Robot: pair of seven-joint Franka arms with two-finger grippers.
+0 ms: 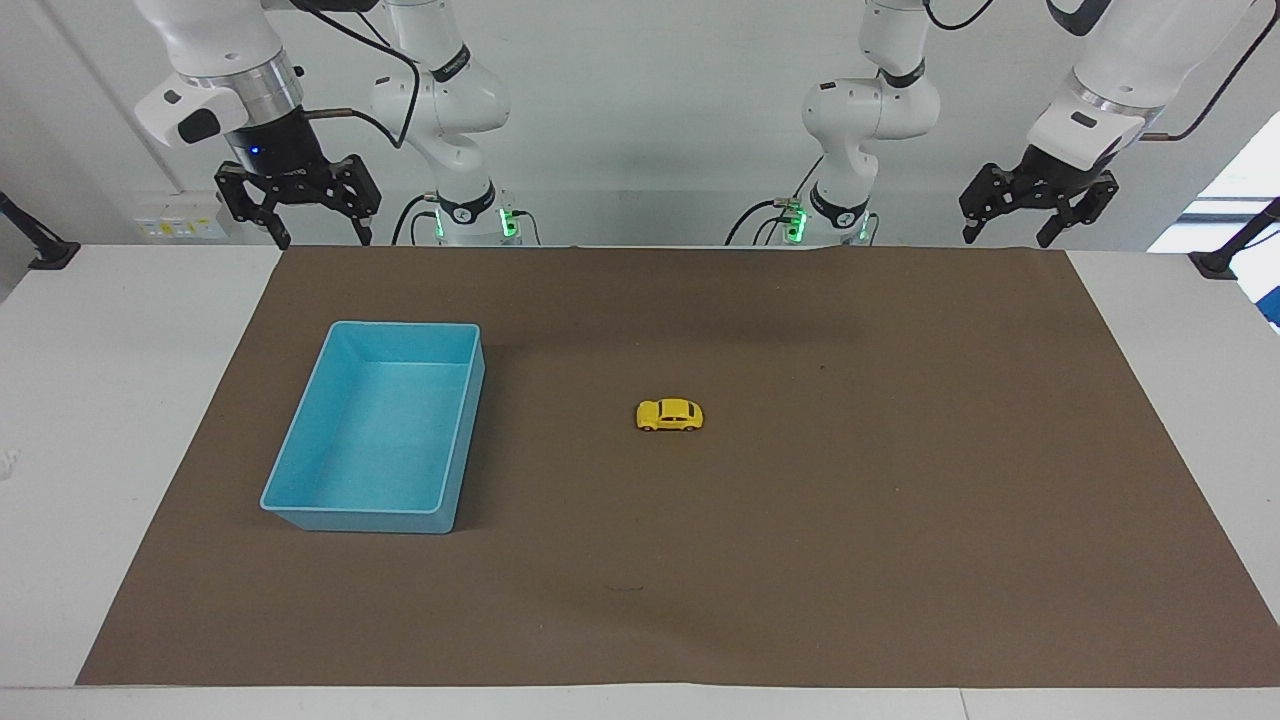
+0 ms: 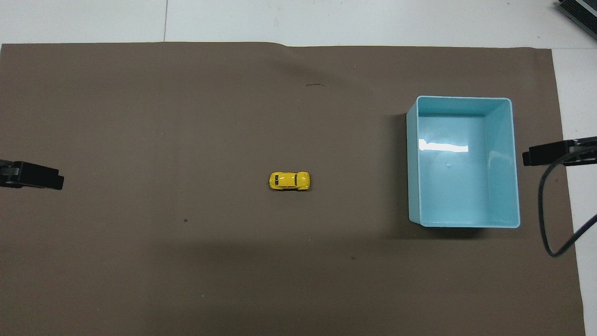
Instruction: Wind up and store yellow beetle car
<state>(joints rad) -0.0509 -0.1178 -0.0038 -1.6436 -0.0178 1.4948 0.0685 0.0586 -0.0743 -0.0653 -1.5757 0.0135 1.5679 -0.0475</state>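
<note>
while both arms wait, yellow beetle car (image 1: 669,415) on mat (image 1: 800,520), apart from blue tray (image 1: 300,505)

Bright even light, sharp focus, glare streak inside blue tray (image 2: 512,154)

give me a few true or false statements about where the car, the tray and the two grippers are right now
1. The yellow beetle car stands on its wheels on the brown mat. True.
2. The car is inside the blue tray. False: it sits on the mat beside the tray, apart from it, and the tray is empty.
3. The tray lies toward the right arm's end of the table. True.
4. The left gripper is shut on the car. False: it hangs open above the mat's left side, holding nothing.
5. The right gripper is open, raised and not touching the tray. True.
</note>
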